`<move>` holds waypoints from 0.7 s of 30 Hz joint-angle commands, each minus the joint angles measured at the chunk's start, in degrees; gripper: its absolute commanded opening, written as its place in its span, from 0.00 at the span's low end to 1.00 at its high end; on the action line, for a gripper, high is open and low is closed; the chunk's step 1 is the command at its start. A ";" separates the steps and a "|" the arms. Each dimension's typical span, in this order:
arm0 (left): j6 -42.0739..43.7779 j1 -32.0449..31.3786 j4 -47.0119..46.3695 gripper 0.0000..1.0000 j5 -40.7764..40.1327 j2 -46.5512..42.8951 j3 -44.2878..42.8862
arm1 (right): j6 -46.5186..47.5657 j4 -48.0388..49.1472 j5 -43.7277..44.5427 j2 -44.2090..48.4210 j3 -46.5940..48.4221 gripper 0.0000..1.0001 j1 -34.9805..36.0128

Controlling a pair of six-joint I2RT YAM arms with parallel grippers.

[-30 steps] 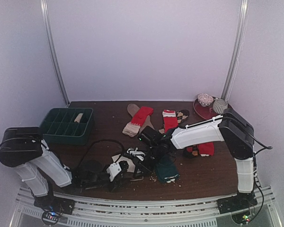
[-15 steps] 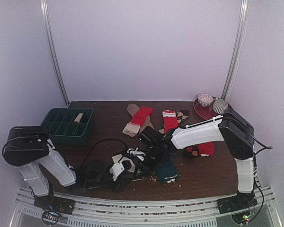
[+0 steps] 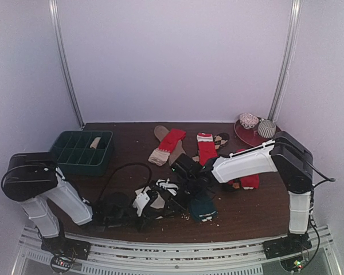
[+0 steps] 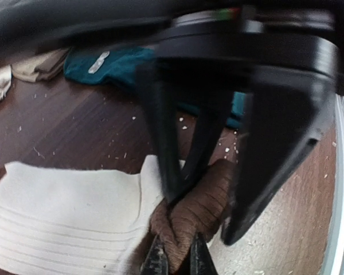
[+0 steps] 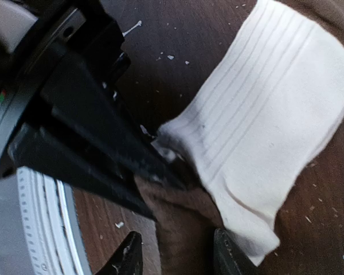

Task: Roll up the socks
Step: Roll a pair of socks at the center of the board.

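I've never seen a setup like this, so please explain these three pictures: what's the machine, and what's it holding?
It's two robot arms bolted at the near edge of a table. The wide picture looks down from above and behind; the other two come from a camera on each wrist. On the table lie red socks, a teal sock, a cream sock and a green tray. The left end effector pinches a brown sock; the right end effector straddles it, grip unclear.
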State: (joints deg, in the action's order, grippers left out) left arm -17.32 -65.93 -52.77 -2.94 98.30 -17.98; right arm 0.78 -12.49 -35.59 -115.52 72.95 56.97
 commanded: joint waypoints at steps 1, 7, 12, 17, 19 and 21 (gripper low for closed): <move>-14.05 0.49 12.64 0.00 0.56 0.19 3.98 | 2.80 13.94 9.70 9.39 -11.96 0.47 -0.16; -23.37 1.13 13.86 0.00 2.98 1.81 5.65 | 16.47 45.11 9.19 19.66 -30.71 0.58 0.58; -25.67 1.18 9.14 0.00 4.71 4.99 7.85 | 23.39 47.32 7.57 16.89 -30.65 0.60 0.79; -25.60 1.21 7.18 0.00 5.16 5.97 9.04 | 25.37 46.02 4.37 11.00 -25.94 0.60 0.88; -25.34 1.22 6.78 0.00 5.06 5.89 9.20 | 25.54 44.47 3.07 9.32 -24.31 0.60 0.88; -25.02 1.22 6.87 0.00 5.06 5.85 9.20 | 25.77 42.89 0.88 7.85 -22.98 0.60 0.91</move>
State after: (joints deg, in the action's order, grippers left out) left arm -41.32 -64.53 -62.17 -0.34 100.73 -12.25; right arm 24.23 31.62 -30.30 -105.47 47.03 57.56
